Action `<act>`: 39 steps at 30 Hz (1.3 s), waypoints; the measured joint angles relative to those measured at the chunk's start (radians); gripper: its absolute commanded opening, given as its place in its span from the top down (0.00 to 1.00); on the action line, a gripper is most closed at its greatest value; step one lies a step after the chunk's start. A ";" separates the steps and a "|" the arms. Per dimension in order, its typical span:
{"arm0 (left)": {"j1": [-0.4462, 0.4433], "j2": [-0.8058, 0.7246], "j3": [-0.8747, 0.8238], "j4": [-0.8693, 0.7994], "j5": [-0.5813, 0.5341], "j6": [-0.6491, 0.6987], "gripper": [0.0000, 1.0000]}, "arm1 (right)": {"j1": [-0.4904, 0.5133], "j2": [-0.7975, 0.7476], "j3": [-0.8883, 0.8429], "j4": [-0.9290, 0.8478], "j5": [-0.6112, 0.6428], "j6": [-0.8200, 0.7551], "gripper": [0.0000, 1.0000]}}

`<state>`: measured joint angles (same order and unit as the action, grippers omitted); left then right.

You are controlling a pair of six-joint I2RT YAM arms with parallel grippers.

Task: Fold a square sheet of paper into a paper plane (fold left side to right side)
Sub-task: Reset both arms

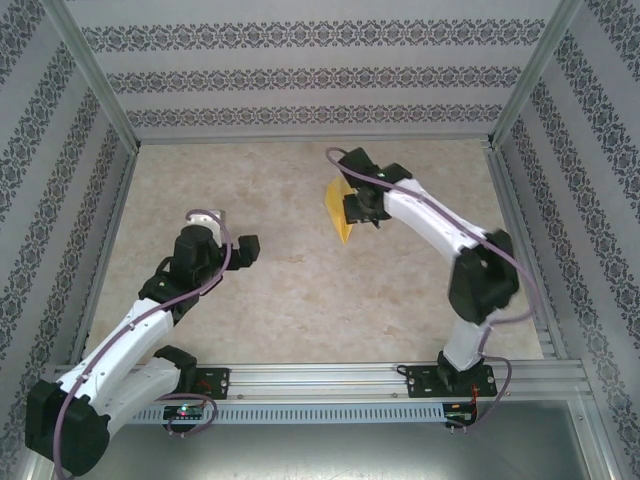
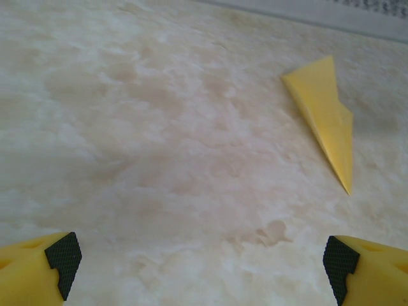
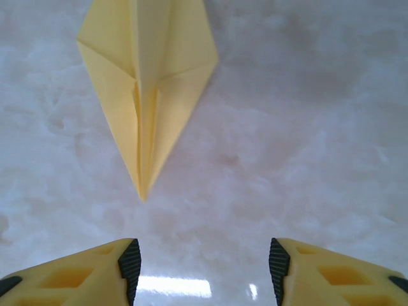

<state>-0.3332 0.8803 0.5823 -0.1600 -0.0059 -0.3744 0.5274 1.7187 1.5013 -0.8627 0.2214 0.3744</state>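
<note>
Paper plane (image 3: 148,89) looks fully folded, flat on the marbled table (image 1: 290,290) a bit right of centre, nose pointing toward the right gripper (image 3: 201,264), jaws parted and empty just short of it, left gripper (image 2: 199,261) wide open, empty, well apart, so I reckon only backing the arms away remains.

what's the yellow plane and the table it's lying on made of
paper plane: thin matte yellow paper, judging by its crisp creases and layered flaps. table: beige marbled surface, perhaps laminate or stone, cannot tell which; glossy, as it reflects a bright light patch.
</note>
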 measured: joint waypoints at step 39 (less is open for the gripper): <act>0.295 0.427 -0.290 0.822 -0.103 0.398 0.00 | -0.525 -0.261 -1.126 1.648 -0.199 -0.299 0.02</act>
<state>-0.0380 1.3071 0.2928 0.6617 -0.1089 0.0238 0.0025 1.4582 0.3756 0.7849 0.0223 0.0757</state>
